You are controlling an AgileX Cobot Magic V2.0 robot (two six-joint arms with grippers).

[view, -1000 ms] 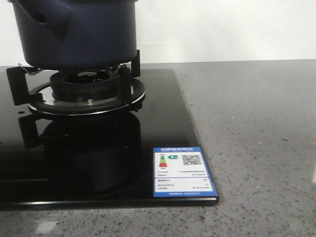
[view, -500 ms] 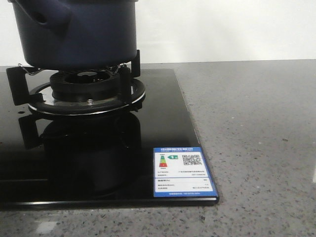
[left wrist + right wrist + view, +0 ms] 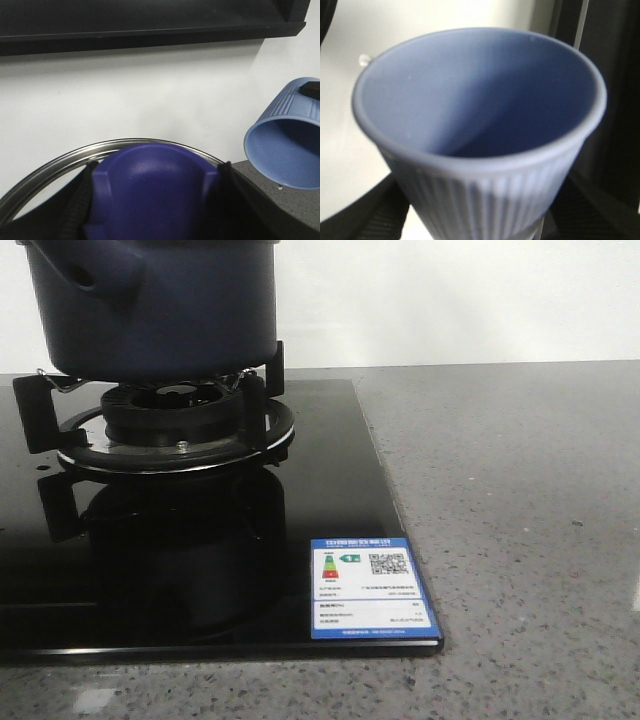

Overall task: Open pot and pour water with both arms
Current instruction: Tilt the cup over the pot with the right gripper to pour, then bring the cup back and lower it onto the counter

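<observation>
Pot: the pot point(image 3: 150, 305) is big, round and dark blue. It sits on the burner stand point(image 3: 175, 425) at the left of the front view, on the black stove top point(image 3: 330, 490). Its top is cut off there, so the rim does not show.
Pot handle: a short hollow handle point(image 3: 95, 270) sticks out of the pot's left side.
Sticker: a blue and white label point(image 3: 370, 587) lies flat near the stove's front right corner.
Counter: the gray speckled counter point(image 3: 520, 520) runs off to the right.
Left pincer: in the left wrist view the dark fingers point(image 3: 80, 200) sit on both sides of a round blue knob point(image 3: 152, 192). They look pressed onto it. A shiny metal rim point(image 3: 60, 162) curves behind the knob, so this looks like the lid.
Right pincer: in the right wrist view dark fingers point(image 3: 375, 210) sit on both sides of the light blue cup point(image 3: 480, 125), low down. They seem to pinch it.
Cup's tilt: in the left wrist view the cup point(image 3: 287, 137) is tipped with its mouth facing down and sideways, next to the lid.
What matters next: I think the cup must be over the pot's open top. No view shows both, so I cannot tell which way the pot lies from the cup.
What each view adds: only the front view shows the pot. Only the wrist views show the lid and cup. No arm shows in the front view.
</observation>
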